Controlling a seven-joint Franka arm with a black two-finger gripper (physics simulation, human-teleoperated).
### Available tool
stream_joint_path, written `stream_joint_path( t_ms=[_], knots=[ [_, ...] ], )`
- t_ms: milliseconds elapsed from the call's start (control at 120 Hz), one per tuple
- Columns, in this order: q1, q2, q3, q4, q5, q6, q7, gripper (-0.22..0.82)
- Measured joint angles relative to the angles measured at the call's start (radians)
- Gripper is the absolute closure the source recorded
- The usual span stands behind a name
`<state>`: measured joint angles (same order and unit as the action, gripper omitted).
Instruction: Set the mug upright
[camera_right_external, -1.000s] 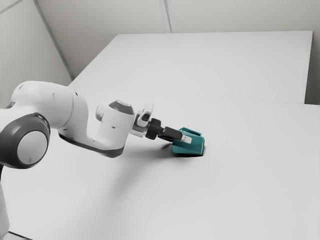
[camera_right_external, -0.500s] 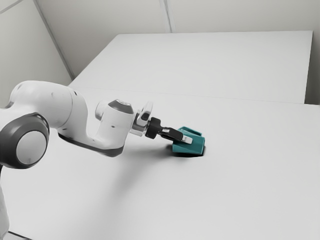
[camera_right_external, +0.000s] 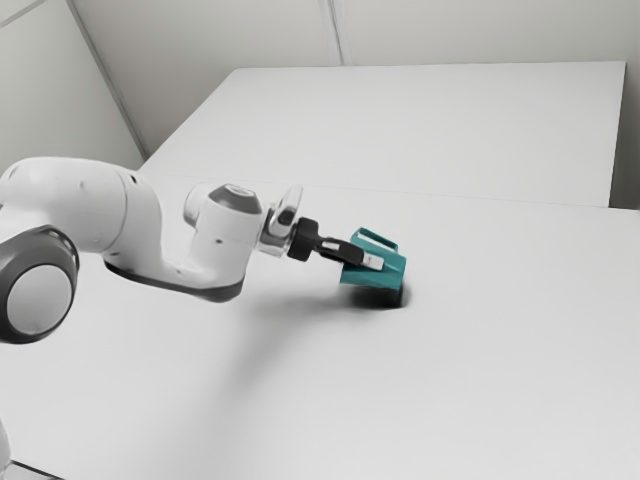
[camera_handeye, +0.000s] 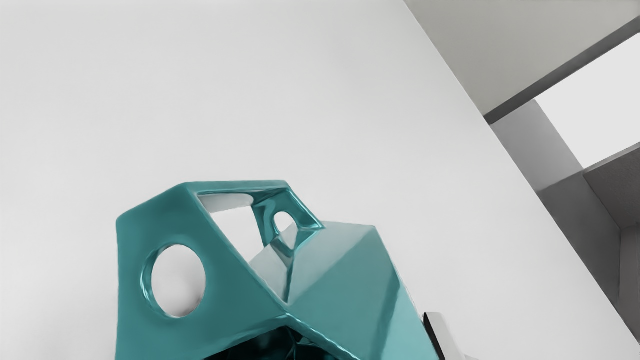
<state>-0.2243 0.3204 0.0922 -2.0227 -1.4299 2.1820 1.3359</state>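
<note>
Mug (camera_right_external: 388, 276) lifted, clamped in the claw (camera_right_external: 373, 262), fingers parted across it, far one hidden.

Seen from beside the arm, the black gripper (camera_right_external: 373, 262) holds the teal mug (camera_right_external: 388, 276), which is tilted, its handle (camera_right_external: 377, 240) uppermost. The white robot arm (camera_right_external: 225, 245) extends from the mug toward the exterior view's left; directly below the mug, a dark shadow (camera_right_external: 386, 297) falls on the white table (camera_right_external: 480, 390), and pale walls (camera_right_external: 200, 35) rise well beyond it.
</note>
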Motion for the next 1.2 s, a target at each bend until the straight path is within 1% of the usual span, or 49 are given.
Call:
stream_joint_path(
  t_ms=[92,167,342,575,775,942,1200],
  knots=[
    [-0.001,-0.038,0.001,-0.003,0.026,0.006,-0.001,0.78],
    [0.008,-0.074,0.003,-0.003,0.092,0.015,-0.003,0.78],
    [0.032,-0.145,0.004,0.0,0.395,0.036,-0.059,0.78],
    [0.054,-0.185,0.007,0.0,0.828,0.036,-0.223,0.79],
    [0.065,-0.208,0.005,0.005,1.094,-0.006,-0.397,0.79],
    [0.067,-0.236,-0.005,-0.003,1.229,-0.046,-0.541,0.79],
    [0.056,-0.296,-0.035,-0.071,1.355,-0.068,-0.74,0.79]
  ],
)
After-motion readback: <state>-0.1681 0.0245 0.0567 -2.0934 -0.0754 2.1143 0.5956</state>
